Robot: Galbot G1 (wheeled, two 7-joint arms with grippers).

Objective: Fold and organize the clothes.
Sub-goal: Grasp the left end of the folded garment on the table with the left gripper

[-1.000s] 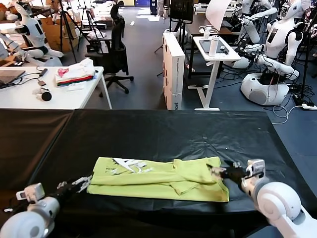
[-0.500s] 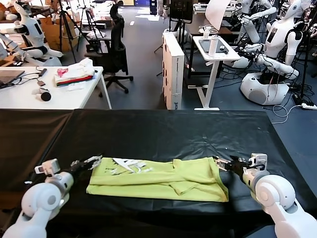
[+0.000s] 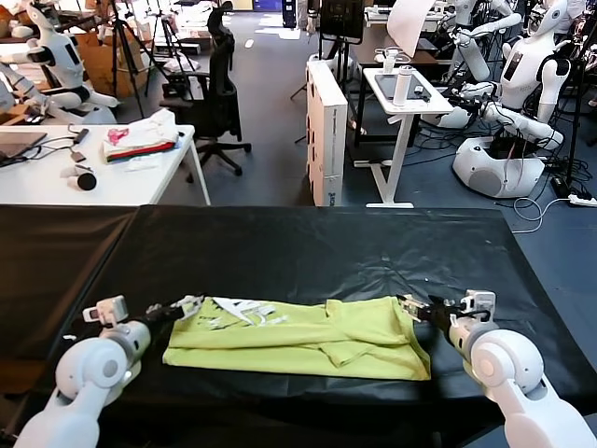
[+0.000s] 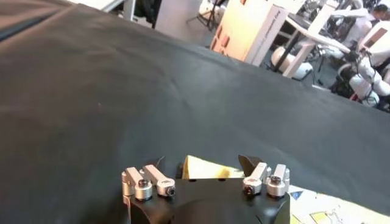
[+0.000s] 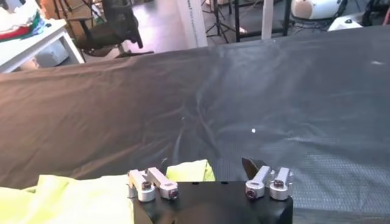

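Lying flat on the black tablecloth (image 3: 308, 243), the lime-yellow T-shirt (image 3: 298, 341) stretches across the lower middle of the head view as a long folded band, with a small white print (image 3: 241, 313) near its upper left end and loose folds bunched right of its middle.

At the lower left of that view the left gripper (image 3: 179, 307) sits at the shirt's left end, at its upper corner. Its fingers stand wide apart — the left wrist view shows the two dark tips spread with a bit of yellow cloth (image 4: 204, 170) between them, and nothing is pinched.

At the lower right of the head view the right gripper (image 3: 418, 309) is at the shirt's right end, by the upper corner. In the right wrist view a yellow corner (image 5: 190, 171) lies between its fingers and more of the shirt spreads toward the lower left of that frame. The fingers look parted around the cloth, but they do not have hold of it.

Both white arms reach in from the bottom corners of the head view, one to each end of the shirt.

Beyond the black table, at the upper left of the head view, a white desk (image 3: 56, 187) carries a pile of white, pink and red cloth (image 3: 140, 138). A black office chair (image 3: 216, 93) stands behind it, a white standing desk (image 3: 406, 98) is at upper centre right, and other white robots (image 3: 522, 84) fill the upper right corner.
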